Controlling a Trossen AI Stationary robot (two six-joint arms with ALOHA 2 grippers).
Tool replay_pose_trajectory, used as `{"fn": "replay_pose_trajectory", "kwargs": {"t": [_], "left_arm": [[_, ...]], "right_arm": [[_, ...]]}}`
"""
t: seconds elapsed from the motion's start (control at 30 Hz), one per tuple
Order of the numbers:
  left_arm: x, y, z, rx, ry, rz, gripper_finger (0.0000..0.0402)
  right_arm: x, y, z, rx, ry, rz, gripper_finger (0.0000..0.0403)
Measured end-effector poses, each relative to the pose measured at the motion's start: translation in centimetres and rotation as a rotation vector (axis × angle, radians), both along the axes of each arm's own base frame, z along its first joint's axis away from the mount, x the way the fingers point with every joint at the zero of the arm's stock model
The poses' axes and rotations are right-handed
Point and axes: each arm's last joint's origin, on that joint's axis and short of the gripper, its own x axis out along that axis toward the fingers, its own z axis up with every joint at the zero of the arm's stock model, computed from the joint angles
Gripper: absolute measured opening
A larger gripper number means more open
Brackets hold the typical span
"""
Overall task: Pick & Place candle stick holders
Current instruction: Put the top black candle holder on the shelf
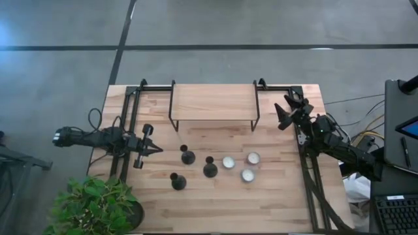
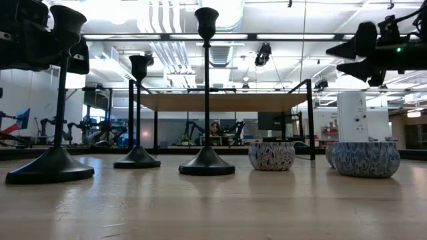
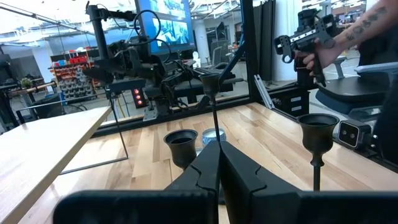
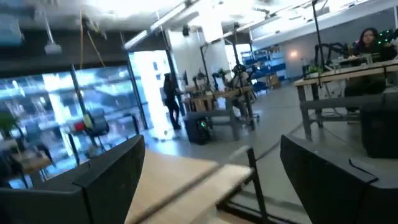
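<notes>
Three black candle stick holders stand upright on their round bases on the wooden table: one [image 1: 187, 156] closest to my left gripper, one [image 1: 209, 168] to its right, one [image 1: 177, 181] nearer the front edge. In the low view they show as tall stems [image 2: 206, 93] [image 2: 138, 113] [image 2: 59, 100]. My left gripper [image 1: 157, 149] is shut and empty, level, pointing toward the table's right, a short way left of the first holder; its closed fingers [image 3: 219, 171] face the holders' cups [image 3: 181, 142] [image 3: 317, 126]. My right gripper [image 1: 282, 112] is open and empty, raised by the table's far right corner.
A wooden shelf on black metal legs [image 1: 212, 103] stands at the table's far middle. Three small patterned bowls [image 1: 228, 162] [image 1: 253, 158] [image 1: 247, 175] sit right of the holders. A potted plant [image 1: 95, 205] is at the near left corner. A person's hand [image 3: 311, 53] shows beyond the table.
</notes>
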Motion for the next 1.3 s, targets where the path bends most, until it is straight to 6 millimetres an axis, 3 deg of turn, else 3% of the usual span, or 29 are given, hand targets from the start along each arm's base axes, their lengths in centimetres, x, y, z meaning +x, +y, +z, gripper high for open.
{"fn": "replay_pose_trajectory", "kwargs": {"t": [0.17, 0.3, 1.17, 1.3], "left_arm": [[0.0, 0.0, 0.0, 0.0, 0.0, 0.0, 0.0015], [0.0, 0.0, 0.0, 0.0, 0.0, 0.0, 0.0015], [0.0, 0.1, 0.0, 0.002, 0.003, 0.035, 0.0015], [0.0, 0.1, 0.2, -0.085, -0.002, 0.031, 0.0015]], "right_arm": [[-0.3, 0.2, 1.2, 0.16, -0.345, 0.123, 0.0366], [-0.4, 0.3, 1.4, 0.279, -0.496, 0.192, 0.0366], [-0.4, 0.3, 1.3, 0.355, -0.551, 0.224, 0.0366], [-0.4, 0.3, 1.3, 0.355, -0.551, 0.224, 0.0366]]}}
